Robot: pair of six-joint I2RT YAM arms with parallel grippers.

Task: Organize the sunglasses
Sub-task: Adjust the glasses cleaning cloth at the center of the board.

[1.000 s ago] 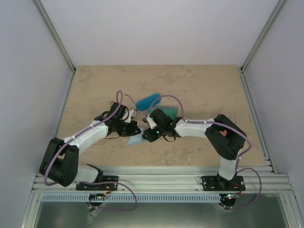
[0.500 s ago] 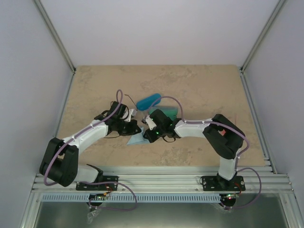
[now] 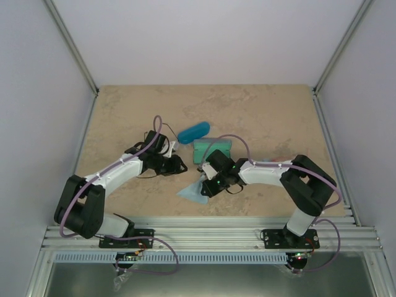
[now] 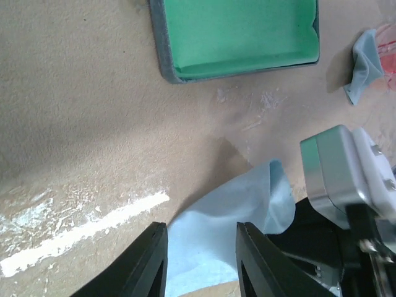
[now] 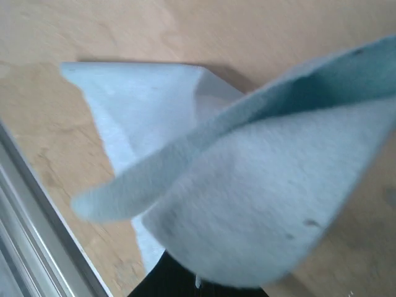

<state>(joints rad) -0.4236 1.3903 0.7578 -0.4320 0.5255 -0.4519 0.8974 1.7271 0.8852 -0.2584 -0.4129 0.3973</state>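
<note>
On the tan table, right claw apparently pinches a blue cloth.

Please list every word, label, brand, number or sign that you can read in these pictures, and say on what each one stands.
No text can be read in any view.
The open case with green lining, the blue oval case and the light blue cloth show no print.
The small board under the left arm's base is too small to tell.

Beige marbled tabletop. Plain white walls on 3 sides, aluminium corner posts, slotted aluminium rail at near edge. Even light.
</note>
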